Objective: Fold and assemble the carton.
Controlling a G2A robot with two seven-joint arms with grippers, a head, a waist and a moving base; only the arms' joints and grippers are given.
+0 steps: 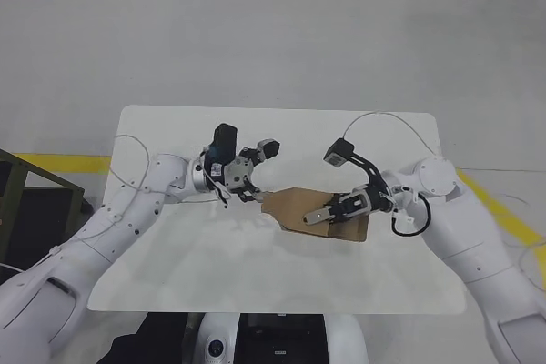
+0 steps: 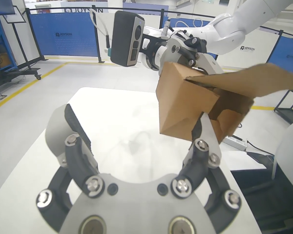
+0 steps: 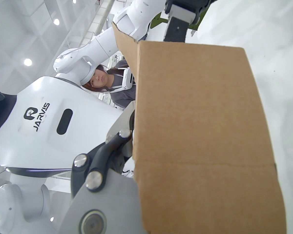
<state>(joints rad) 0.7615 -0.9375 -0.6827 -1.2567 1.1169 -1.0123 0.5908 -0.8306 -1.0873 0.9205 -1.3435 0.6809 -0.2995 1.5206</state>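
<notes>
The white table point(image 1: 255, 273) fills the middle of the top view. At its centre the carton point(image 1: 287, 202) is held, and in the left wrist view it appears raised off the surface. The body is partly squared up and one flap point(image 2: 258, 81) is left loose, so the closing of an end is judged to be the step in hand. For the next move, that flap would need to be caught and pressed inward while the body is kept steady. The long axis is laid left to right across the top view, dipping slightly to the lower right. A folded corner is pointed at the left gripper point(image 1: 262, 171), which is spread wide beside it. The right gripper point(image 1: 314, 217) is clamped on the carton.
</notes>
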